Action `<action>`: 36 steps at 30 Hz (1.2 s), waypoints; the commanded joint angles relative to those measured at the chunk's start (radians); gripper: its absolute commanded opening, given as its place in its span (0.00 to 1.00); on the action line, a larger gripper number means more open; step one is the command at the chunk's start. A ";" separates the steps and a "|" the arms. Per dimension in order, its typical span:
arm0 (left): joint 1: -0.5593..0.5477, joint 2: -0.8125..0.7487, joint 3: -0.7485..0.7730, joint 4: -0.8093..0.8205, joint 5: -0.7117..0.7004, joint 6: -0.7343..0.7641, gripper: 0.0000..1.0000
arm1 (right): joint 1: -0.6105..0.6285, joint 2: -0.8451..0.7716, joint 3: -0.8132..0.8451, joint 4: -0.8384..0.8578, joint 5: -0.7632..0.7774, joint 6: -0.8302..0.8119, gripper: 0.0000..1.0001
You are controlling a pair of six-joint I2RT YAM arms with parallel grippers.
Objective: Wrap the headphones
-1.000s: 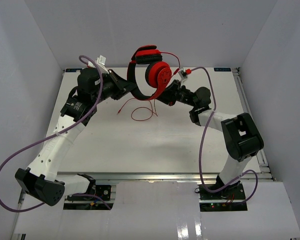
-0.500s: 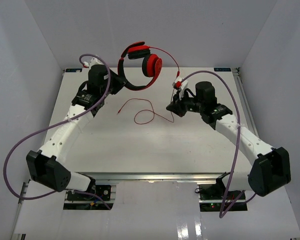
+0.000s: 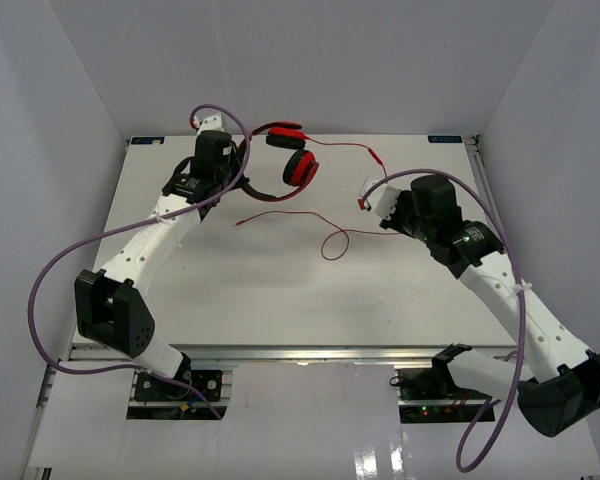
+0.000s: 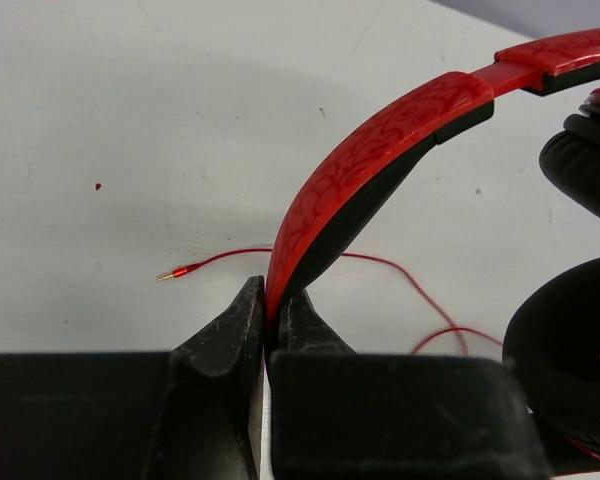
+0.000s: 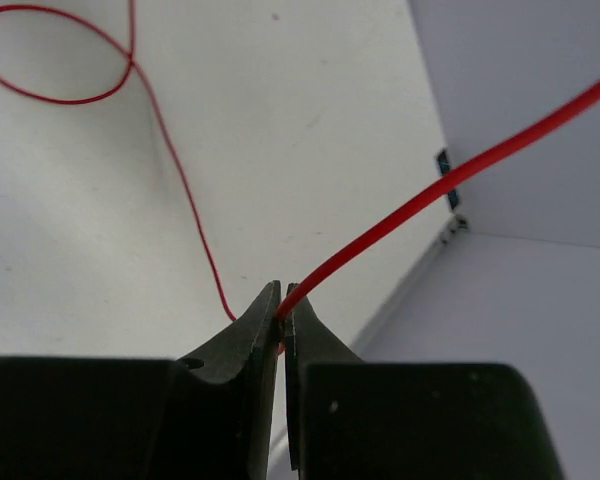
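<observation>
1. Jaws on the left gripper [image 4: 267, 305] are clamping the black-and-red headband [image 4: 380, 150] of the red over-ear headphones [image 3: 299, 170], over the far left of the white table [image 3: 280, 290].
2. Right gripper [image 5: 281, 305] is pinching their thin red cable [image 5: 180, 190], which is looping across the middle.

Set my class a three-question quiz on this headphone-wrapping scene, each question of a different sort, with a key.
1. True or false: the left gripper is shut on the headband of the headphones.
2. What does the right gripper pinch? A) an ear cup B) the thin red cable C) a purple arm cable
3. Fill in: the cable's plug lies on the ___.

Key: 1 true; 2 B; 3 table.
</observation>
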 commanded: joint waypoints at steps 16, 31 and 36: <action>-0.234 -0.018 -0.093 0.138 0.483 0.490 0.00 | 0.067 0.128 0.448 0.149 -0.349 -0.100 0.08; -0.444 -0.170 -0.186 0.203 0.478 0.536 0.00 | -0.003 0.270 0.370 0.242 -0.270 0.015 0.08; -0.469 -0.247 -0.228 0.221 0.473 0.516 0.00 | -0.074 0.293 0.348 0.237 -0.344 0.097 0.08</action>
